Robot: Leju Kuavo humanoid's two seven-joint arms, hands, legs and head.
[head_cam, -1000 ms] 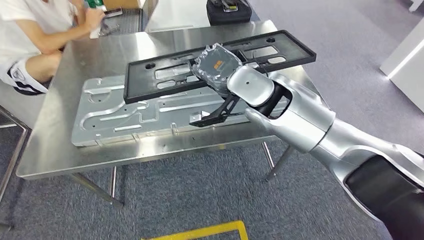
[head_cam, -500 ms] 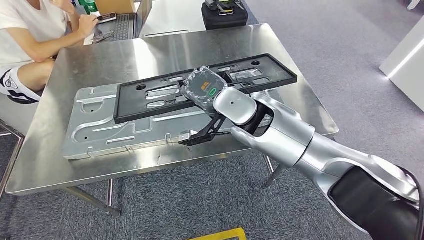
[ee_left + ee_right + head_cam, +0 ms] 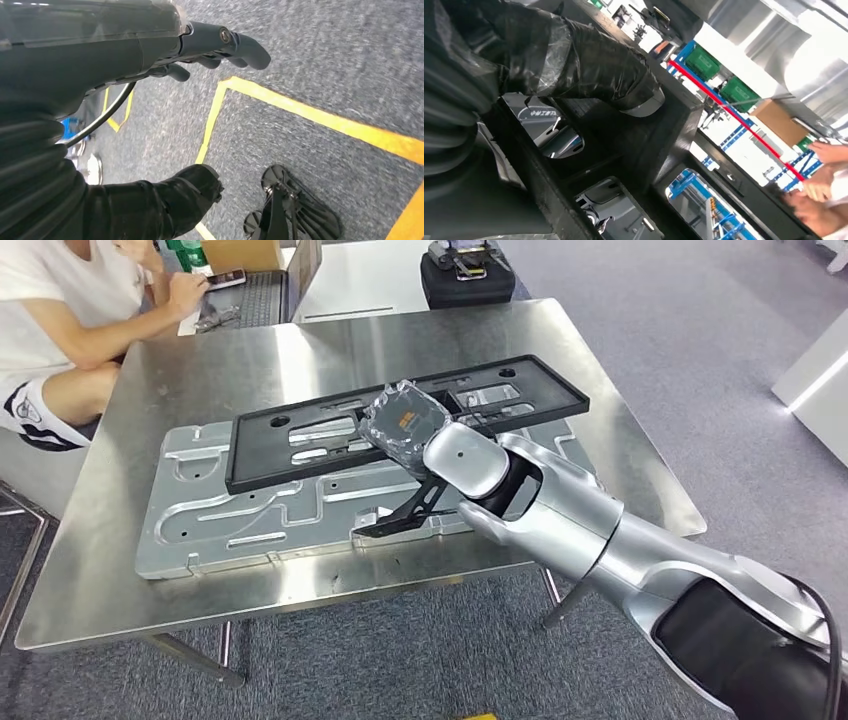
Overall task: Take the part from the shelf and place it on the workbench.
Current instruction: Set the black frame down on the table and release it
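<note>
Now | right hand (image 3: 405,425) grasping black frame (image 3: 300,450) | above bench (image 3: 620,430) centre, edges well apart

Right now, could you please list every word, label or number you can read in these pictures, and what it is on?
None can be read.
Orange label on the right hand: print too small to read.
White label on the grey plate under the black frame: blurred.

Right hand (image 3: 405,425) lowered black frame (image 3: 300,450) nearer metal plate (image 3: 190,530).
</note>
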